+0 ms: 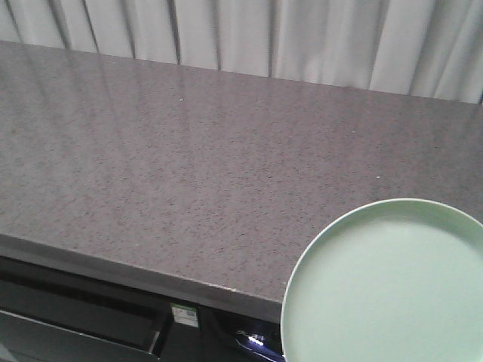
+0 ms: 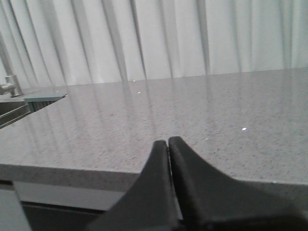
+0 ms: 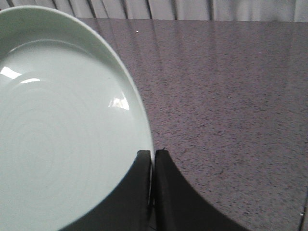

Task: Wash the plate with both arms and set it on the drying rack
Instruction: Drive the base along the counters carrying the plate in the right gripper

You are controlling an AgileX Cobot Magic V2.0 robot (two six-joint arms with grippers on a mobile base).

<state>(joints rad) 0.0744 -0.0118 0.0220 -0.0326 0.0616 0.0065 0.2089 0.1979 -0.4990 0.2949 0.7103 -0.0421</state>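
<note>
Two pincers show, one per wrist view. The right gripper (image 3: 153,158) is clamped on the rim of the plate (image 3: 62,134) — its black fingers almost meet, with only the thin mint-green edge between them. The plate sits over the near edge of the grey speckled countertop (image 1: 189,166), toward its right end, partly past the front. The left gripper (image 2: 167,144) is pressed closed on nothing, fingertips touching, just before the countertop's near edge — pale curtain (image 1: 302,38) behind the countertop
</note>
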